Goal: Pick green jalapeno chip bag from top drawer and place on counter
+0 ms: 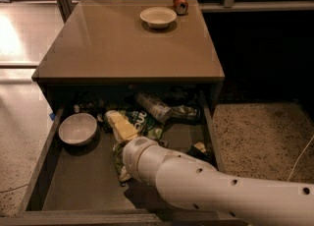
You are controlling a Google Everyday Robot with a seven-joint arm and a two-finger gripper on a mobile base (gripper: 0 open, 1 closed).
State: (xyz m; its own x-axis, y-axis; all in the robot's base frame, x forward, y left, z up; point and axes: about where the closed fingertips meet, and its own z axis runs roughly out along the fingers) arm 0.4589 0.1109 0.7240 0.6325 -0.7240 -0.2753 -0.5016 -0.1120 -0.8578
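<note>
Gripper down in the open top drawer, at the chip bag.
The gripper is seen just at 9 o'clock of the green jalapeno chip bag; it is open, but contact cannot be told. The bag lies mid-drawer, toward the 12 o'clock end. A drawer bowl sits at 9 o'clock of it and a clear plastic bottle at 1 o'clock. On the counter, a counter bowl and a can are set near the 12 o'clock edge.

High front cam, down into drawer w/ jaws
</note>
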